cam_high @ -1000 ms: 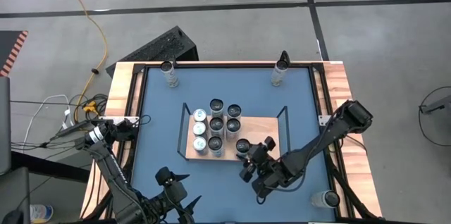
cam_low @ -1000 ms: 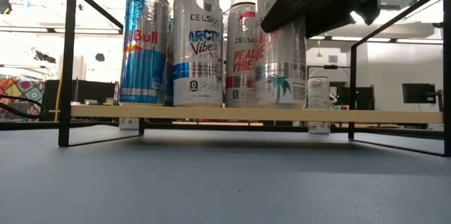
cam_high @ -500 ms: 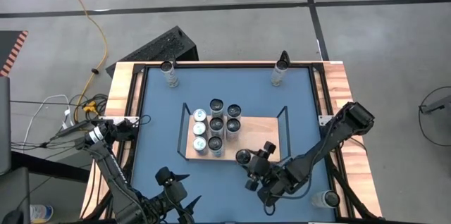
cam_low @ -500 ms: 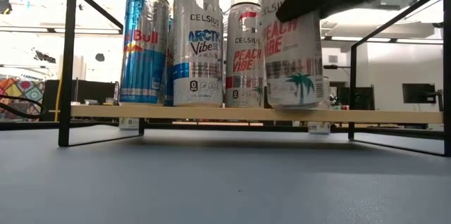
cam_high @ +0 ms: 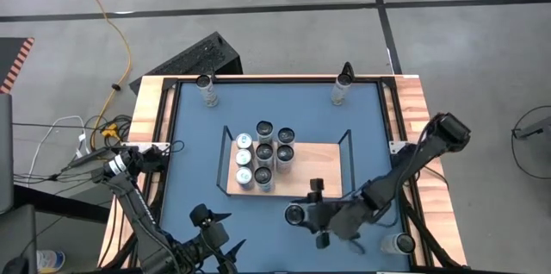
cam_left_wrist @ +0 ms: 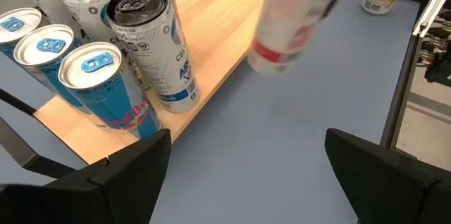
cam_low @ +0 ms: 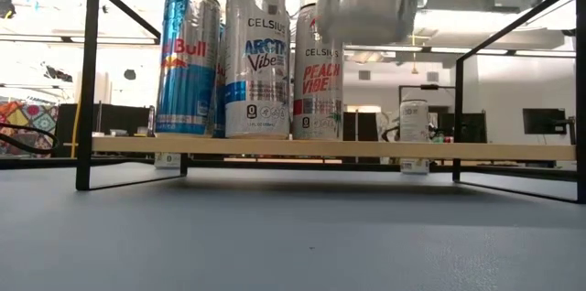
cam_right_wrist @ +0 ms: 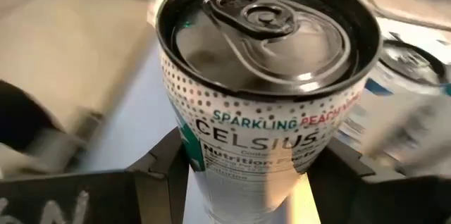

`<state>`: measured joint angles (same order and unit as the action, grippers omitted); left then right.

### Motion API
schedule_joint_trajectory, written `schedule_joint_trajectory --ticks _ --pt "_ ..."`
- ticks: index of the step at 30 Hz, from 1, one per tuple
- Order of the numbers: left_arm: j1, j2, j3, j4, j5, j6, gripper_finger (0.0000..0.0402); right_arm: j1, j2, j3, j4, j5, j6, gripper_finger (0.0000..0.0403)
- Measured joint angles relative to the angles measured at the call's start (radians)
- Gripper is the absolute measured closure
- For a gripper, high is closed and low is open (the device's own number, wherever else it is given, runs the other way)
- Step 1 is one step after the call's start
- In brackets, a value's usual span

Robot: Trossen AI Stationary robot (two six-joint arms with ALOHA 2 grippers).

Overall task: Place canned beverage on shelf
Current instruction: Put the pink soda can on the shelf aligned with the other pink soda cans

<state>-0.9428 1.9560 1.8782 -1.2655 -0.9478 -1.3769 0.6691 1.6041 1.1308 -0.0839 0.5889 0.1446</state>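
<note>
Right pincer [cam_high: 303,214] around seemingly airborne Celsius can [cam_right_wrist: 264,97]

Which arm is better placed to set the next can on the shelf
The right. Its gripper already clamps a Celsius can, lifted just off the shelf's near edge. The left gripper waits open and empty by the table's near edge.

A light-wood shelf [cam_low: 275,147] in a black wire frame stands on the blue desk [cam_low: 275,245]. Eight cans stand on it: three blue ones [cam_low: 188,62] and five silver ones [cam_low: 256,53]. A blurred silver can [cam_low: 369,0] hangs above the board.
</note>
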Motion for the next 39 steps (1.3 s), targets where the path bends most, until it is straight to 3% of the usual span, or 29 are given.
schedule_joint_trajectory --ticks 6,10,28,39 --pt "0.000 0.000 0.000 -0.002 0.000 0.003 0.0040 -0.025 -0.174 -0.294 0.395 -0.144 0.042 0.0190" --pt "0.002 0.000 0.000 -0.001 -0.003 0.014 0.0040 -0.061 -0.237 -0.372 0.414 -0.145 0.081 0.0190" --pt "0.011 0.000 0.000 0.000 -0.002 0.005 0.0040 -0.214 -0.203 -0.369 0.387 -0.190 0.018 0.0190" --pt "0.011 0.000 0.000 -0.003 0.000 0.003 0.0040 -0.239 -0.125 -0.266 0.224 -0.232 -0.015 0.0190"
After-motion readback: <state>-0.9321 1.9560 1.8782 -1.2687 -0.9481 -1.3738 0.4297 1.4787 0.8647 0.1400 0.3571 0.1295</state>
